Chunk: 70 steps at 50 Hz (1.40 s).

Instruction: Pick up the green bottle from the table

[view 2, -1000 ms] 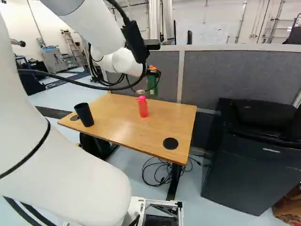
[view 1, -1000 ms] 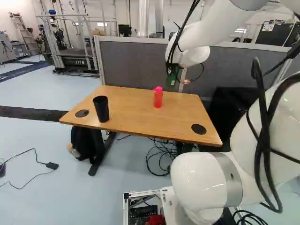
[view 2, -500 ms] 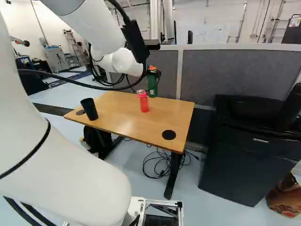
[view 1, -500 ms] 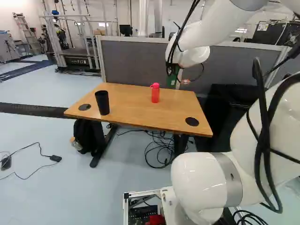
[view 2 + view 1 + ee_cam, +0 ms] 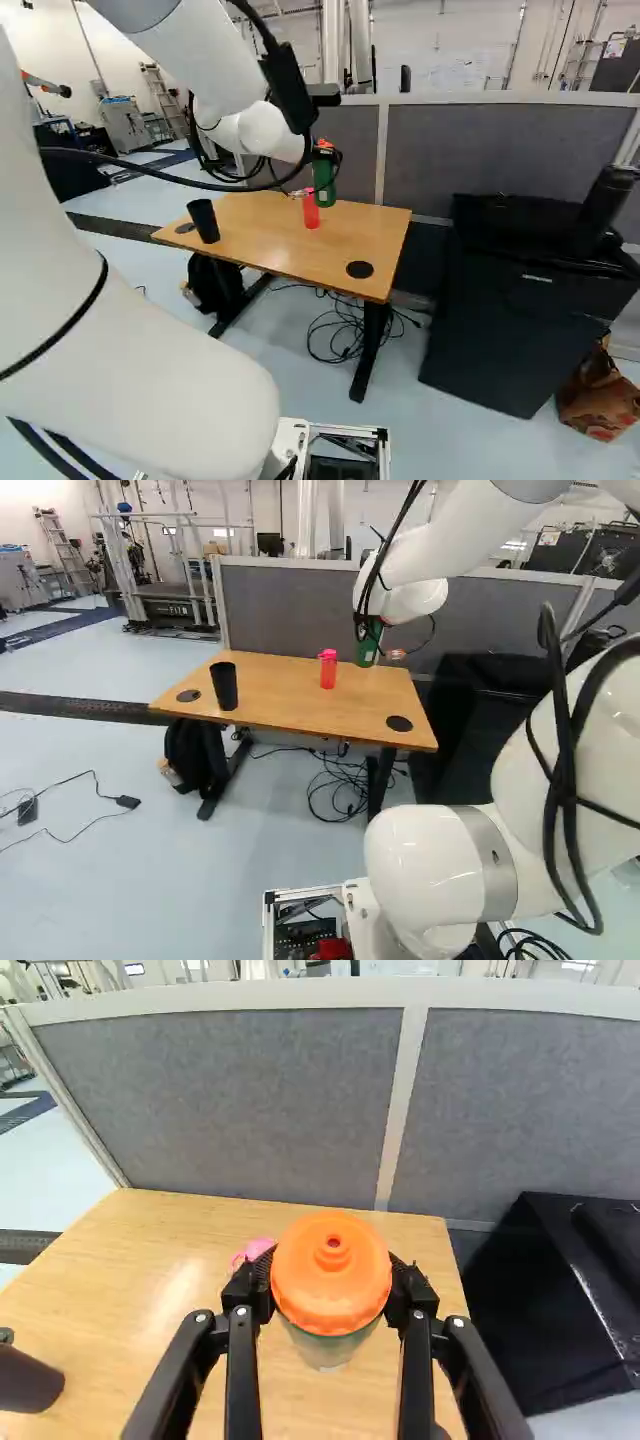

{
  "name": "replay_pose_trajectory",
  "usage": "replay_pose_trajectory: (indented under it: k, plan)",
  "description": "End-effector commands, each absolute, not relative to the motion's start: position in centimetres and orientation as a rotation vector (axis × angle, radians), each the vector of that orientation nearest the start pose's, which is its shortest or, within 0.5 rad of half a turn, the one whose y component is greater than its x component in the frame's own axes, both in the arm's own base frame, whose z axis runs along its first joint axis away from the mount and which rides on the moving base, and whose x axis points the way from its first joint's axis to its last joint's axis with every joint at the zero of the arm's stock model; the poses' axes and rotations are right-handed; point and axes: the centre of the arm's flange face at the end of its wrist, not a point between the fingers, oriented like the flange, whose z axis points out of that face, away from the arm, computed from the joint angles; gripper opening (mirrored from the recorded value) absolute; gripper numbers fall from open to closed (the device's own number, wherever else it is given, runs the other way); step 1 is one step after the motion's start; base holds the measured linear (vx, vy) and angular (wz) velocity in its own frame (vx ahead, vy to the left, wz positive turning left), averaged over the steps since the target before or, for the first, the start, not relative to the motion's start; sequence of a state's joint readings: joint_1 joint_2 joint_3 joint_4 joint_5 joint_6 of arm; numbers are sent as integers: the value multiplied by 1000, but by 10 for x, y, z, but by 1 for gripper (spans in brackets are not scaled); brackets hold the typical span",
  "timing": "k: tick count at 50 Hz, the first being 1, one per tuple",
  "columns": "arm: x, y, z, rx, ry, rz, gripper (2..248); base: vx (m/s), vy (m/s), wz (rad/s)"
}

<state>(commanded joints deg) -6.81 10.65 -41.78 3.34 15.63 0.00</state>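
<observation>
Partition (image 5: 500, 150): grey, beyond the far edge of the wooden table (image 5: 290, 715).
Green bottle (image 5: 324, 180): upright in the gripper (image 5: 324, 153), toward the table's far edge; whether its base touches, I cannot tell.
Gripper: closed on it from both sides, just under the orange cap (image 5: 331, 1273).
Pink bottle (image 5: 328, 670): standing near it.
Black cup (image 5: 225, 685): by the near left corner.

A robotics lab, it seems: beyond the tool (image 5: 323, 153), a grey partition (image 5: 220, 1090) and bare ducts (image 5: 306, 520); farther off to its left, a metal frame (image 5: 165, 516) and ladder (image 5: 66, 548); below it, a tabletop (image 5: 290, 695) and loose cables (image 5: 338, 788) over pale floor (image 5: 220, 880).
</observation>
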Motion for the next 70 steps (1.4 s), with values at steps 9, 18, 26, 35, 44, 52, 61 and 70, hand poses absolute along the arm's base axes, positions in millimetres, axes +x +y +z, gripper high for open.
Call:
replay_pose_trajectory:
  k: [9, 18, 26, 35, 44, 52, 61, 70]
  plan:
    - [437, -54, 573, -2633, 245, -1783, 123, -164, -6, 9]
    - [437, -54, 573, -2633, 245, -1783, 123, -166, -2, 13]
    - [431, -53, 572, -2632, 247, -1786, 123, -138, -1, 6]
    - [427, -53, 572, -2631, 247, -1788, 123, -17, -1, 1]
    - [427, -53, 570, -2631, 245, -1788, 123, 0, 0, 0]
    - [425, -52, 565, -2630, 241, -1789, 123, 0, 0, 0]
    - [421, -49, 557, -2629, 232, -1791, 123, 0, 0, 0]
    - [416, -46, 545, -2627, 220, -1794, 123, 0, 0, 0]
